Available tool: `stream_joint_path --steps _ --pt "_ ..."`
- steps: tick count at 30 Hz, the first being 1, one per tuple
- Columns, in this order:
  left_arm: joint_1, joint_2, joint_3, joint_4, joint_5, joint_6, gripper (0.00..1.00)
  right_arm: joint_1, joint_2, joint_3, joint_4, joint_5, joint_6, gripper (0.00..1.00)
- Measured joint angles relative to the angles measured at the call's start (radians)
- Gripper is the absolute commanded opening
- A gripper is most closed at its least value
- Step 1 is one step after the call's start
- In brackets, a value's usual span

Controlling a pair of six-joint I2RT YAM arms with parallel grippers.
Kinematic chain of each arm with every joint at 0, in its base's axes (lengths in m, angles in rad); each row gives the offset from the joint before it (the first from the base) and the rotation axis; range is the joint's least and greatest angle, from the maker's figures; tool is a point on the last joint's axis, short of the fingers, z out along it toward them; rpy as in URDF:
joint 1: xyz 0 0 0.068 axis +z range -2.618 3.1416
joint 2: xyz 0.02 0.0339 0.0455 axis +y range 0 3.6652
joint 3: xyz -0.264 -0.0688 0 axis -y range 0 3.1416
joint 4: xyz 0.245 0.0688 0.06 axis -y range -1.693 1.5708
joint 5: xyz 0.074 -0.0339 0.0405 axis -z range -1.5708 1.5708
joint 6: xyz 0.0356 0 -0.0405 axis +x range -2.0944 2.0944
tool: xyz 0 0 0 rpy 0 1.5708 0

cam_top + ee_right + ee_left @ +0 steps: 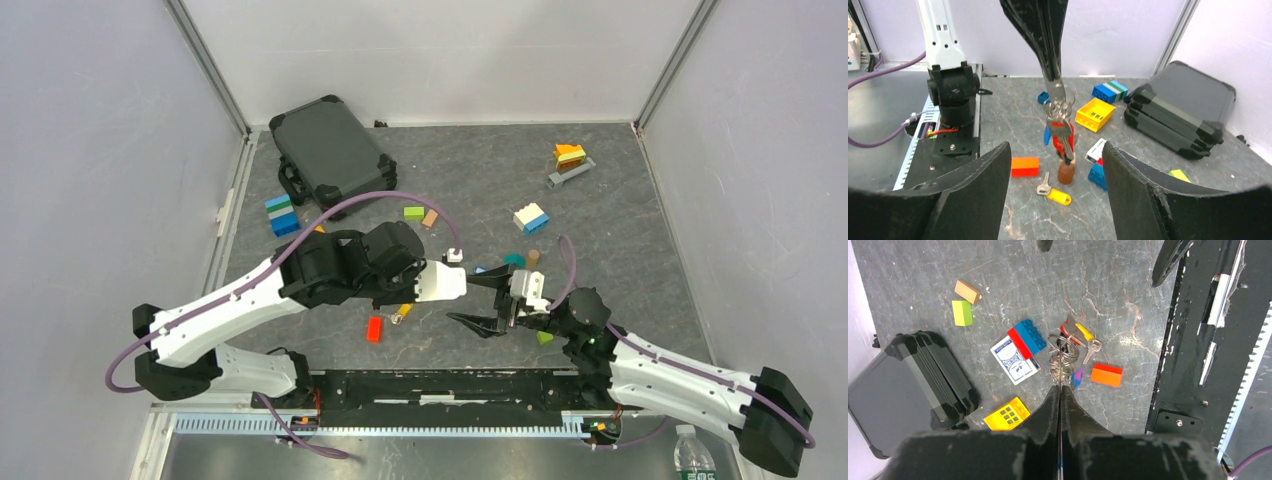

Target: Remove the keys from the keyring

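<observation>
My left gripper [1061, 387] is shut on the thin grey keyring [1062, 357] and holds it above the table. In the right wrist view the keyring [1058, 97] hangs from the left fingers [1045, 45], with a bunch of keys [1063, 137] with red and blue heads dangling under it. One key with a yellow head [1058, 193] lies loose on the table; it also shows in the left wrist view [1087, 337] and in the top view [402, 312]. My right gripper [1055, 150] [503, 281] is open and empty, its jaws facing the hanging keys from close by. In the top view it [468, 323] sits just to the right of my left gripper.
An orange-red brick [1106, 375], a playing-card box [1014, 359], a blue-and-red brick [1027, 337], a yellow brick [1005, 415] and a brown cylinder [1066, 172] lie under the keys. A black case [325, 150] stands at the back left. More bricks [530, 218] lie further back.
</observation>
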Motion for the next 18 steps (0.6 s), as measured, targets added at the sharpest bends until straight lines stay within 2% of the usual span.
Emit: stream_joint_path --steps 8,18 --pt "-0.026 0.054 0.038 -0.035 -0.004 0.037 0.02 0.0 0.111 -0.005 0.225 0.0 0.043 0.67" --pt "-0.035 0.055 0.064 -0.042 -0.006 0.041 0.02 0.024 0.229 -0.007 0.379 -0.011 0.133 0.64"
